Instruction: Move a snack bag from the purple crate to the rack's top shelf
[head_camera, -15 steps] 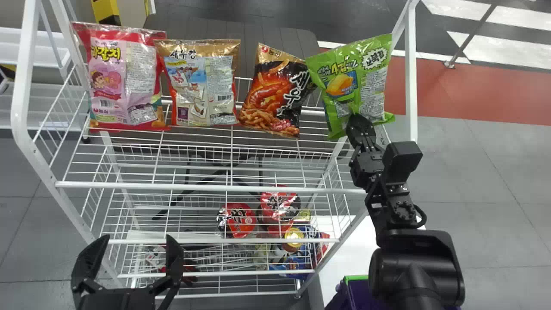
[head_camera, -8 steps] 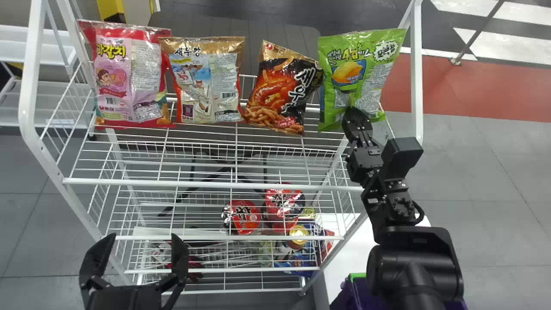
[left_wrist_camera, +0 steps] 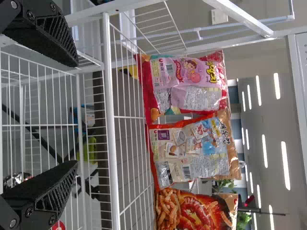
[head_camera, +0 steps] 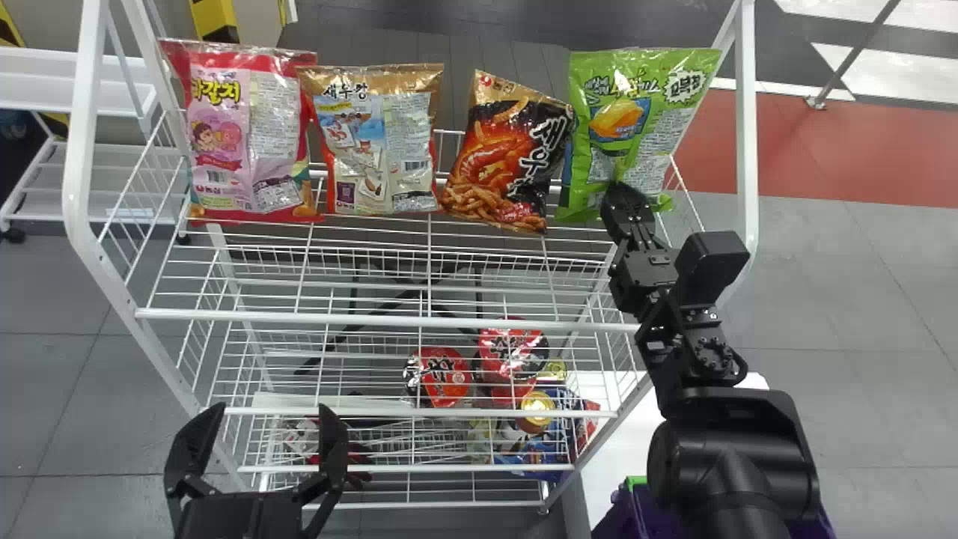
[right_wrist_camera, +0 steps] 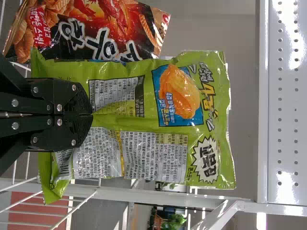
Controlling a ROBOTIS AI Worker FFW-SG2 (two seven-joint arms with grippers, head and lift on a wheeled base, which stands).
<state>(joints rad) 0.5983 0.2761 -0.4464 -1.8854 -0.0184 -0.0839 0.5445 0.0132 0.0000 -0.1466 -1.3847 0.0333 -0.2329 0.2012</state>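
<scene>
My right hand (right_wrist_camera: 91,115), fingers closed, pinches green snack bag (right_wrist_camera: 153,134) low on back; bag upright at right end of top shelf (head_camera: 389,320). Likely light, soft, slippery; contents crushable, so folded middle suits gentle grip. Left hand (head_camera: 271,412) gapes wide, empty.

Left gripper (head_camera: 271,410) wide, right gripper (head_camera: 617,190) closed

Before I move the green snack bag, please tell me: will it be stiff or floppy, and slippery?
The green snack bag is probably floppy: it creases where the right gripper pinches it. Its shiny surface could slip in a loose grip.
</scene>
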